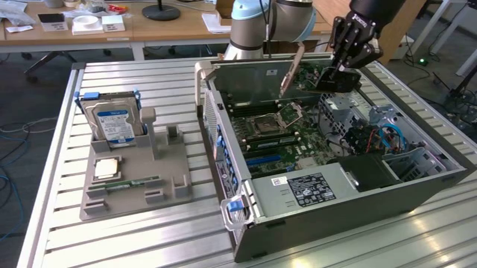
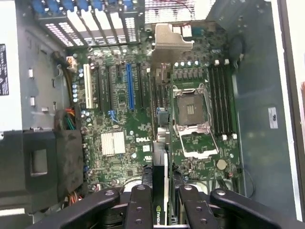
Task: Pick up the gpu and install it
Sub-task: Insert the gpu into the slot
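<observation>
Gripping one gpu [image 1: 313, 81], the jaws hang above one open case [image 1: 350, 209].

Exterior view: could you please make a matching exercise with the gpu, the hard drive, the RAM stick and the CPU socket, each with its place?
Things:
1. gpu
2. hard drive
3. RAM stick
4. CPU socket

Places:
A. lies flat in the grey holder
B. held by the tool over the open computer case
C. on the motherboard, inside the case
D. stands upright in the grey holder

Pairs: 1-B, 2-D, 3-A, 4-C
</observation>
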Available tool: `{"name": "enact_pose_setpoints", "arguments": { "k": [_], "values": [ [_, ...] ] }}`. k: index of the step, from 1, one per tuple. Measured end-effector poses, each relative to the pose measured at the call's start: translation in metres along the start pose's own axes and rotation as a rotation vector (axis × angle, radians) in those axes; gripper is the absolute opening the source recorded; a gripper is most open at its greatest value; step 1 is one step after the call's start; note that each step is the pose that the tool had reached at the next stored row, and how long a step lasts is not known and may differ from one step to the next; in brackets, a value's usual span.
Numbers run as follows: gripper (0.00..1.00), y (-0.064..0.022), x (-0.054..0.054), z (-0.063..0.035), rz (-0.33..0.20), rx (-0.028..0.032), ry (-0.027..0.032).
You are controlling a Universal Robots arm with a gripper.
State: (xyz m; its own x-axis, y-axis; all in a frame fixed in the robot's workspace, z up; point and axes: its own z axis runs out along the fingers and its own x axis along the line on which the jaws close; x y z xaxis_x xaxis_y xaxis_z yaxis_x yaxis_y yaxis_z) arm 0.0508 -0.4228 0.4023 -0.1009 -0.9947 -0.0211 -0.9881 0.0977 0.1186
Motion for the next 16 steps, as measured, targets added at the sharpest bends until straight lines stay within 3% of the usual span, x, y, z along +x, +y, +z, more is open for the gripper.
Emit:
{"name": "enact_pose_setpoints", "arguments": {
  "k": [16],
  "values": [
    [0.26,0.0,-0.0016,0.0014,-0.177,-0.0038,0.0212]
  ]
}}
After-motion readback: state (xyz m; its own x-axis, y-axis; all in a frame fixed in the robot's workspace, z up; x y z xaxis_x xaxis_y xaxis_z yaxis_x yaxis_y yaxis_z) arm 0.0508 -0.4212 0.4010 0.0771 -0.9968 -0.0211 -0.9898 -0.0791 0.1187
